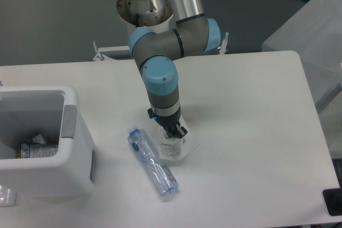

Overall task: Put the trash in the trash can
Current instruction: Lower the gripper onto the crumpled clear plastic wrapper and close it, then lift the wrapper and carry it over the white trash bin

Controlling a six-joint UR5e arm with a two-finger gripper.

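Your gripper (175, 133) sits low over the wrapper (175, 148), black fingers (180, 130) touching or nearly touching it; can't tell if they're closed on it or apart. Wrapper sits bunched up on the tabletop (251, 132). Bottle (152, 162) lies just left of it, slanting, cap end toward the bin (69, 153). Bin stands at the left edge, open top; inside you see a can-like item (37, 149) and some white crumpled scrap (38, 138).
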